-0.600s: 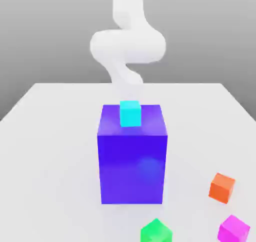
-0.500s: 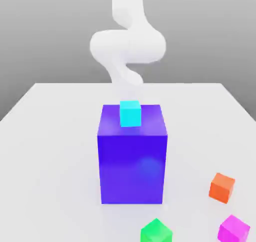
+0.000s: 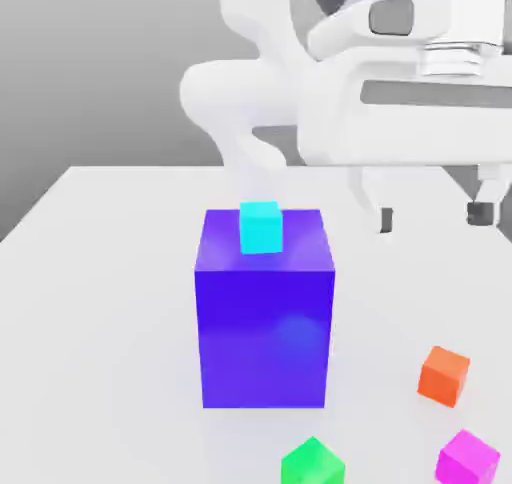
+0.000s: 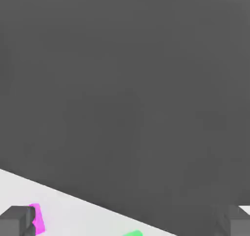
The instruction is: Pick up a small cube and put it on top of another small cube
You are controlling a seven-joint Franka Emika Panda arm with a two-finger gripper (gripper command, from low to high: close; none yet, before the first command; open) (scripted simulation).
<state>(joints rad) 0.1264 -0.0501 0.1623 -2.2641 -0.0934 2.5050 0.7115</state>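
A small cyan cube (image 3: pixel 260 227) rests on top of a tall blue block (image 3: pixel 264 307) in the middle of the table. Three small cubes lie near the front: orange (image 3: pixel 444 375), magenta (image 3: pixel 467 460) and green (image 3: pixel 312 464). My gripper (image 3: pixel 433 215) hangs open high above the table on the exterior view's right, roughly over the orange cube, with nothing between its fingers. The hand view catches its dark fingertips (image 4: pixel 17 220), a piece of the magenta cube (image 4: pixel 37 219) and a sliver of the green cube (image 4: pixel 133 233).
The white table (image 3: pixel 90 302) spreads around the blue block, which stands tall to the exterior view's left of my gripper. The white arm (image 3: pixel 300 82) arches over the back of the table.
The hand has swung into the exterior view at upper right, now hanging over the orange cube. The cubes have not moved.
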